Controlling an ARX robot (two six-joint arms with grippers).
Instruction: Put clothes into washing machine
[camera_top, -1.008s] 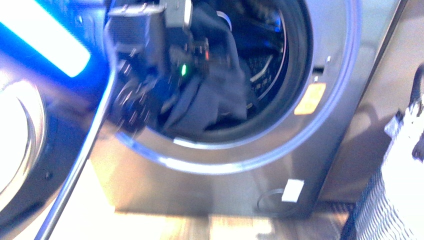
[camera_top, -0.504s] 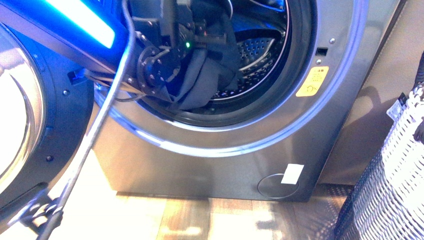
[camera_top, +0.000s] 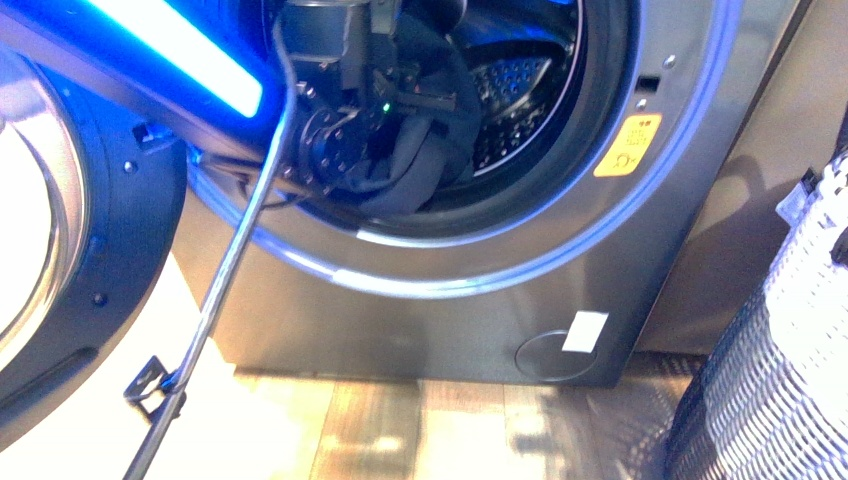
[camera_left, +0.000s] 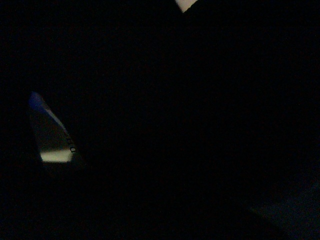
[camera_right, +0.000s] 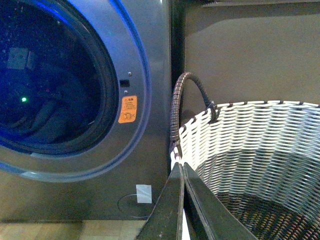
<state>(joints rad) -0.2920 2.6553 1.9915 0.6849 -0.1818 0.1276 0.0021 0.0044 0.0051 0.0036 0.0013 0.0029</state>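
The silver-grey washing machine (camera_top: 480, 320) fills the front view, its porthole open onto the perforated drum (camera_top: 515, 100). My left gripper (camera_top: 412, 98) is inside the opening, shut on the dark navy clothes (camera_top: 425, 150), which hang over the lower gasket; its fingers are hidden by fabric. The left wrist view is dark. In the right wrist view my right gripper (camera_right: 181, 169) is shut and empty, at the near rim of the white basket (camera_right: 250, 135), beside the washing machine (camera_right: 147, 55). The clothes (camera_right: 50, 120) show dimly in the drum.
The open washer door (camera_top: 70, 250) stands at the left. A grey cable (camera_top: 225, 280) runs from the left arm down to the wooden floor (camera_top: 400, 430). The woven basket (camera_top: 790, 340) stands at the right, with a dark handle (camera_right: 190, 82). A yellow sticker (camera_top: 627, 146) marks the front panel.
My left arm has pushed further into the drum opening with the clothes, which now hang less far out over the gasket. The cable has swung to the right.
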